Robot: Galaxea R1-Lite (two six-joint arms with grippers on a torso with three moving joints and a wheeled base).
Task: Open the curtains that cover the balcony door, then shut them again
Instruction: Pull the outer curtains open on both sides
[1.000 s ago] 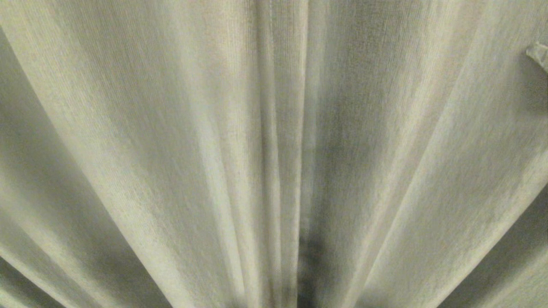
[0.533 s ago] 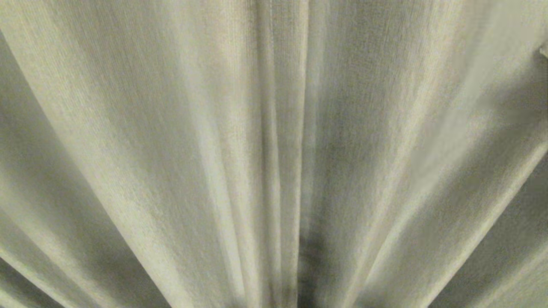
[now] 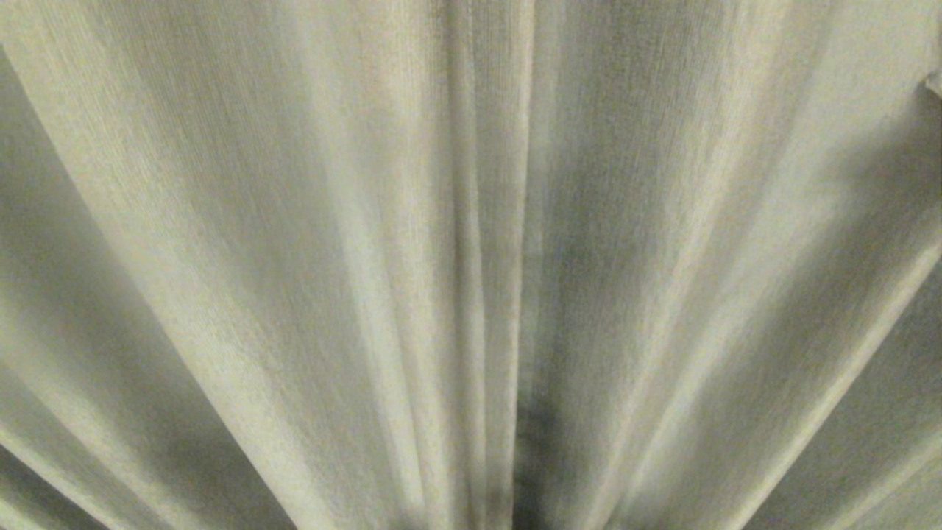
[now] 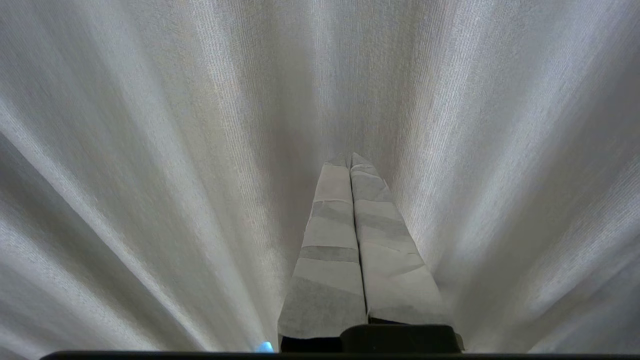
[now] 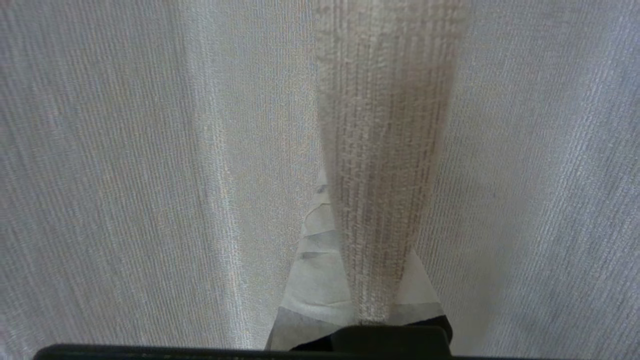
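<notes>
Head view: thick cream-beige pleated woven curtains [image 3: 412, 243] fill the frame; just the tip of the right gripper at the right edge, no door visible.
Left wrist view: left gripper [image 4: 350, 161] pressed together, empty, tips at the cloth.
Right wrist view: right gripper [image 5: 367, 280] pinching one fold, centre frame. Risk: a thin pinch slips when pulled sideways.

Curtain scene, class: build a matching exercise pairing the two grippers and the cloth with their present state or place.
Column one:
1. left gripper
2. right gripper
3. curtains
4. pinched fold

Column two:
A. fills the whole head view, hanging in pleats
B. shut with nothing between its fingers
C. shut on the curtains
D. runs up from between the right gripper's fingers

Pairs: 1-B, 2-C, 3-A, 4-D
</notes>
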